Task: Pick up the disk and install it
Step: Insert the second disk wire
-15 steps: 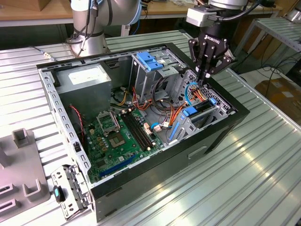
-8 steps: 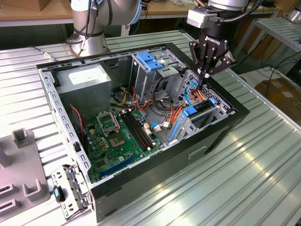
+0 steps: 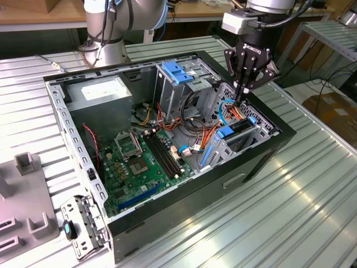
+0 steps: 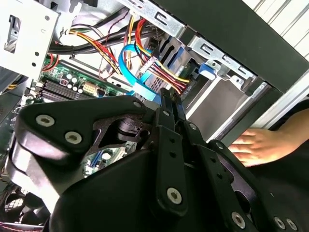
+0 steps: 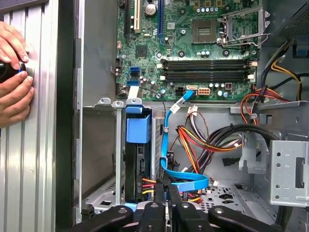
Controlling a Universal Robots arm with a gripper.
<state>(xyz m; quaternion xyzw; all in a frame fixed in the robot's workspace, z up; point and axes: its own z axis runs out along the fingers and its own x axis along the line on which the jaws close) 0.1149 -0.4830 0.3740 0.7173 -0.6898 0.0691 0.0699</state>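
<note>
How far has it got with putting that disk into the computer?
Mostly done, it seems: the disk already stands on edge inside the drive bay at the case's corner, blue rails showing. In hand: nothing; the gripper hangs just above the bay, fingers shut, near the blue cable. Left: I cannot tell whether the disk is pushed fully home or cabled.

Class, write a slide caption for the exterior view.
Robot arm's tool reaches into an open computer case, over the drive bay's cables.
</note>
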